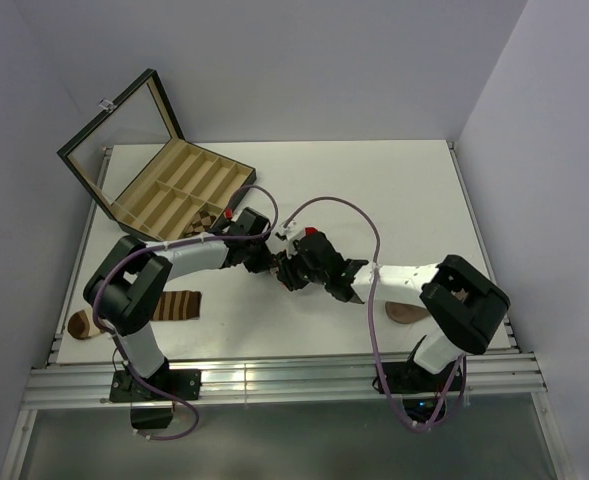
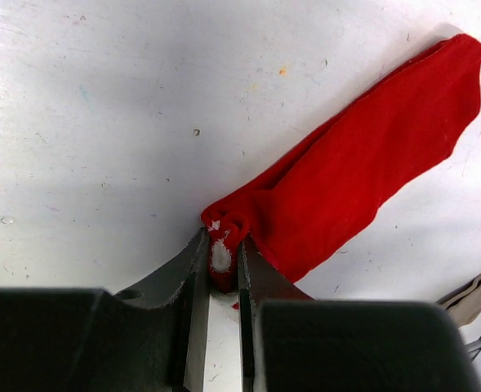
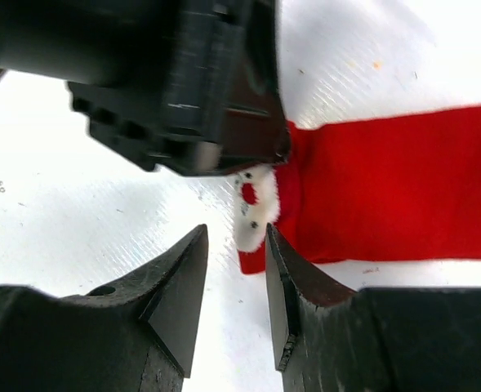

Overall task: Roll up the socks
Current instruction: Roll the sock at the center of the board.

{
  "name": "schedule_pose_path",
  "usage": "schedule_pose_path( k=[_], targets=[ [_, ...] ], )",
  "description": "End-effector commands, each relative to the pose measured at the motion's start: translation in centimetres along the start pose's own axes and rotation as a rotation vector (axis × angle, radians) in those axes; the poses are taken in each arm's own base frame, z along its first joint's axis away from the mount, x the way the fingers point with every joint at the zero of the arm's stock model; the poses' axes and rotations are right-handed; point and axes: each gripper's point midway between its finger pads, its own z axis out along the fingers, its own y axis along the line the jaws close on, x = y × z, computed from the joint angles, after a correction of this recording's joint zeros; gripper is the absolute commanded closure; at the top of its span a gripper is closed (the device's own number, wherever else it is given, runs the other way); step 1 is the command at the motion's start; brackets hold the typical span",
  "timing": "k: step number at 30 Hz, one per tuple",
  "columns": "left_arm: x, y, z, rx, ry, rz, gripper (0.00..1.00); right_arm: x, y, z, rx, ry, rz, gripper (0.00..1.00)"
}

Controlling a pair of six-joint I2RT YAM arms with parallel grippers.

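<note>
Red fabric on white: the red sock [image 2: 362, 163] lies flat on the table [image 2: 101, 122], and its white cuff [image 2: 221, 257] serves here as the reference point. The left gripper [image 2: 222, 243] is nearly closed on that cuff, which is bunched into a small fold between its fingers. From the cuff, the sock's long axis runs straight away from this gripper toward the free toe end, seen up and to the right in the left wrist view. The right gripper [image 3: 235, 233] faces the cuff from the opposite side. Its jaws are partly open and hold nothing, and their tips stand just short of the cuff; contact cannot be confirmed. Both arms are therefore close to the cuff, and neither is near the toe. A roll would probably start at the cuff and travel along the long axis toward the toe, so the right jaws would need to close on the fold beside the left fingers. Well apart from the cuff, the compartment box [image 1: 179, 165] holds a brown patterned patch, possibly the argyle sock [image 1: 202, 218].
</note>
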Motion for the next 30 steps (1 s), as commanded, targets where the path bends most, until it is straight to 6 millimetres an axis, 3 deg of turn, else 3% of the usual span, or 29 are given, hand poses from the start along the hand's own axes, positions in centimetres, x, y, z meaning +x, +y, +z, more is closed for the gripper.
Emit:
schedule_pose_path(
  k=[1, 12, 22, 24, 25, 27, 28, 30],
  targets=[
    [0.4, 0.5, 0.2, -0.026, 0.027, 0.03, 1.0, -1.9, -0.2, 0.5, 0.057, -0.08, -0.091, 0.58],
    [0.7, 0.3, 0.5, -0.02, 0.043, 0.027, 1.0, 0.8, -0.4, 2.9, 0.169, -0.005, -0.2, 0.58],
    [0.5, 0.5, 0.5, -0.024, 0.049, 0.028, 1.0, 4.1, -2.9, 3.6, 0.296, 0.118, -0.231, 0.59],
    [0.4, 0.5, 0.5, -0.016, 0.053, 0.024, 1.0, 5.2, -3.5, 3.6, 0.329, 0.157, -0.225, 0.68],
    [0.3, 0.8, 0.5, -0.016, 0.056, 0.014, 1.0, 5.9, -3.8, 3.6, 0.336, 0.181, -0.228, 0.81],
    [0.0, 0.7, 0.4, 0.0, 0.058, 0.002, 1.0, 6.3, -3.9, 3.7, 0.337, 0.2, -0.22, 0.95],
    [-0.5, 0.9, 0.3, 0.003, 0.05, -0.009, 1.0, 6.4, -3.7, 3.7, 0.324, 0.209, -0.218, 1.0],
    [-0.8, 0.9, 0.2, 0.005, 0.039, -0.015, 0.97, 6.7, -2.7, 3.9, 0.238, 0.233, -0.187, 1.0]
  ],
)
